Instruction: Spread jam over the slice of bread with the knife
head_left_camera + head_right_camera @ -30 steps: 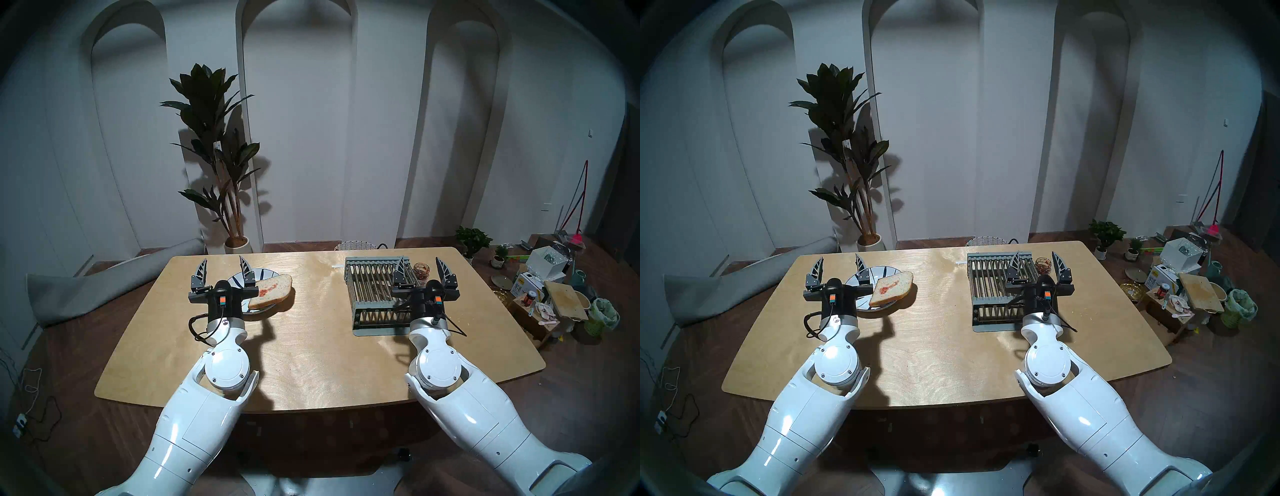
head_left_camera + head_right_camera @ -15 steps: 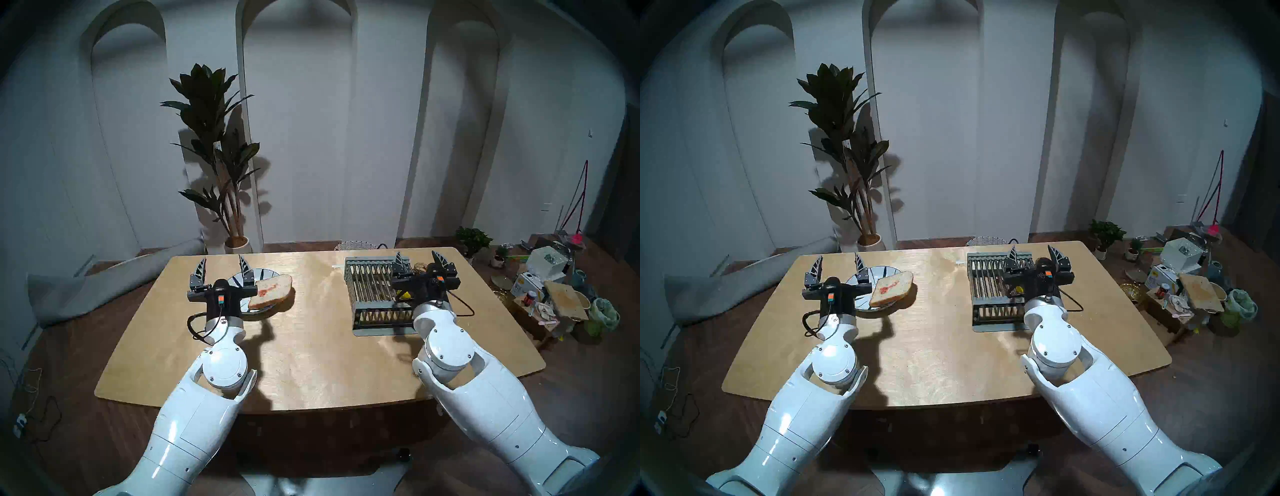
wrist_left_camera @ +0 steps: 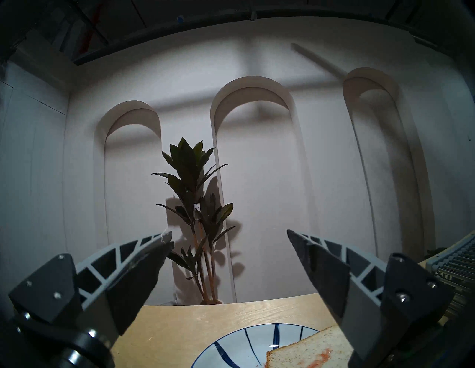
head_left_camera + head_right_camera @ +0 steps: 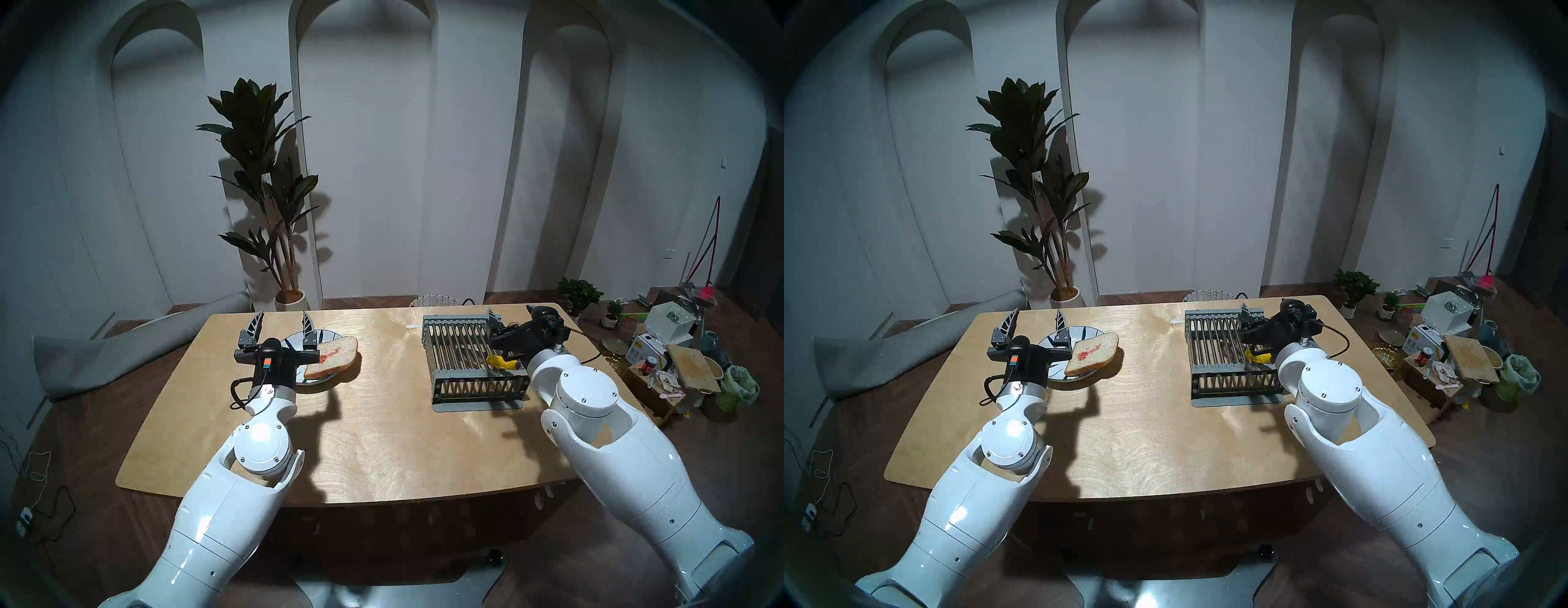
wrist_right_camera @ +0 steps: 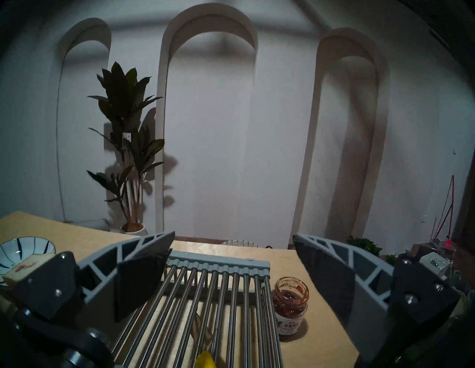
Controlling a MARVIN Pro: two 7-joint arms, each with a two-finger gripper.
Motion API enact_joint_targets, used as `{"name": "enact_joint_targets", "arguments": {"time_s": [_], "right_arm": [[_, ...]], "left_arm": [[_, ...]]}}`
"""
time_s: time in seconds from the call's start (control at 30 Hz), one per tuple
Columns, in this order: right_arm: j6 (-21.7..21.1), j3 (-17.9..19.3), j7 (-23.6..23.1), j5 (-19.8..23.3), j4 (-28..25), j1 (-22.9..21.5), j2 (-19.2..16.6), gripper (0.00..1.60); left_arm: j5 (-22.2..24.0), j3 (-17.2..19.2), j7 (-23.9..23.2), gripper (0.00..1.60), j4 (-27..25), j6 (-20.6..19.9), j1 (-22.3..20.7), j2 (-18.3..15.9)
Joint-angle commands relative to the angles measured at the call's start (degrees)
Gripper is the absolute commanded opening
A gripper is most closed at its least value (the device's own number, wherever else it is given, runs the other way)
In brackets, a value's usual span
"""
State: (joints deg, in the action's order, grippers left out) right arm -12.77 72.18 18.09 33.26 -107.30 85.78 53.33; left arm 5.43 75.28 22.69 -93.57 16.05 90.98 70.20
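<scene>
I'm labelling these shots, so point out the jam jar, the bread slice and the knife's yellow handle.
jam jar (image 5: 291, 307): right wrist view, on its glass side.
bread slice (image 4: 335, 357): head left view, on its top face.
knife (image 4: 500, 362): head left view, on the yellow handle, on the rack.

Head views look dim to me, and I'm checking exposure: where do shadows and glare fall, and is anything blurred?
Head stereo left: dim room; both arms cast hard dark shadows on the table, with a pale sheen at its middle. Head stereo right: the same, dark fisheye rim. Right wrist: the knife handle is a blurred yellow blob at the bottom edge; the jam jar is sharp.
</scene>
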Motion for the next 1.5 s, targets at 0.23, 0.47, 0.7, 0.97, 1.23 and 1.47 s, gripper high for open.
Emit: {"name": "enact_joint_targets", "arguments": {"time_s": [0.23,0.47,0.7,0.97,1.23,1.47], "right_arm": [[2.3,5.2,-14.4,9.1,2.2,-1.3,-6.6,1.6],[8.2,5.2,-19.6,8.8,5.7,-0.6,-4.3,1.6],[11.9,5.1,-20.1,8.2,6.0,-0.1,-4.2,1.6],[9.4,4.6,-17.5,7.4,5.6,0.0,-3.5,1.6],[8.7,5.0,-17.0,8.6,5.5,0.2,-3.0,1.6],[8.5,5.0,-16.7,8.7,5.4,0.1,-3.0,1.6]], "left_arm": [[16.1,2.5,-13.2,1.6,-4.1,-4.6,0.4,-4.9],[19.4,3.7,-17.1,1.6,-4.8,-7.7,0.9,-6.7],[21.2,4.8,-17.0,1.6,-4.9,-8.3,1.1,-6.1],[23.1,5.5,-18.1,1.6,-5.3,-9.0,1.6,-6.5],[22.7,5.2,-17.6,1.6,-5.4,-9.5,1.6,-6.8],[22.7,5.1,-17.6,1.6,-5.4,-9.5,1.6,-6.8]]}}
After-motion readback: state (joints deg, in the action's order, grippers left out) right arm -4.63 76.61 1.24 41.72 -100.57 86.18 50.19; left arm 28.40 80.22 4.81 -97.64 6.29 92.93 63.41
